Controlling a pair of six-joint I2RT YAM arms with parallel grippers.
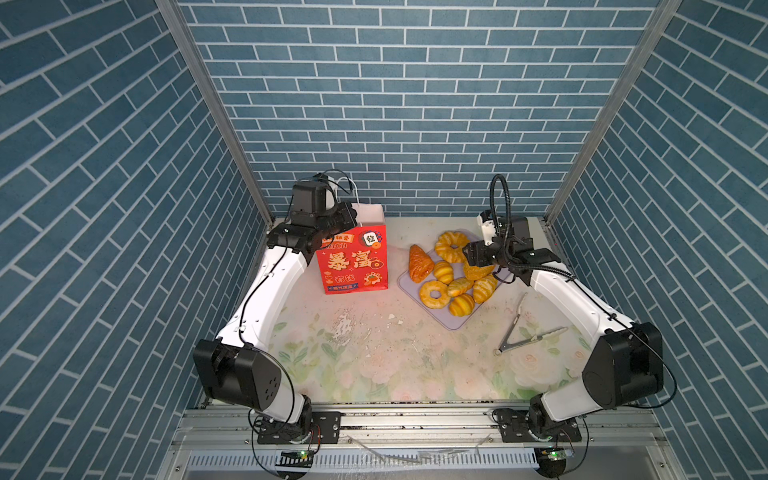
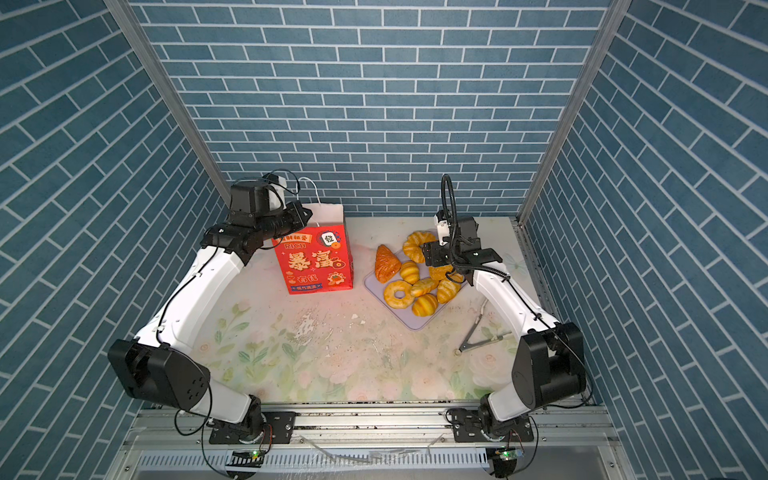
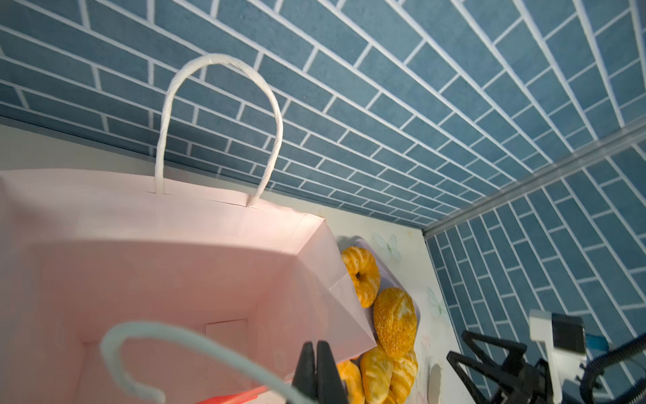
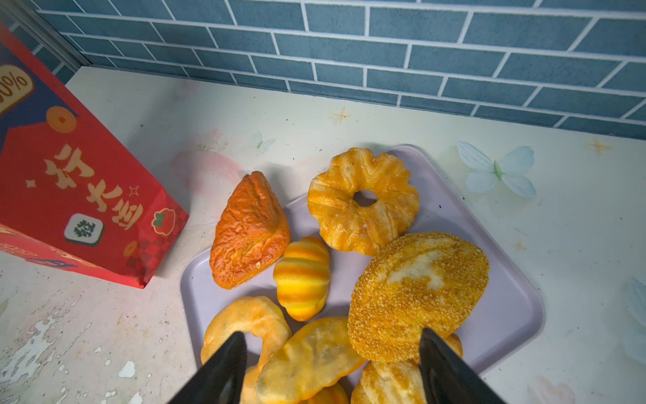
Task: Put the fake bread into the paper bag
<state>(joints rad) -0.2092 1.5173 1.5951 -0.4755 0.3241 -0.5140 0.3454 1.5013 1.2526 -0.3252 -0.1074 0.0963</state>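
Right wrist view — fake bread [image 4: 417,293] lies under the splayed right pincer [image 4: 332,332].

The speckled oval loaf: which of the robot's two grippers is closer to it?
Right. The right gripper hovers just above the speckled loaf, fingers spread. The left gripper is well away at the paper bag, fingers pinched on its handle.

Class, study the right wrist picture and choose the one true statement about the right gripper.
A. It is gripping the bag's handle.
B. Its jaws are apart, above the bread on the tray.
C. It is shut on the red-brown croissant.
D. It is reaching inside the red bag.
B: in the right wrist view the right gripper has its jaws wide apart above the fake bread on the lilac tray, away from the paper bag.
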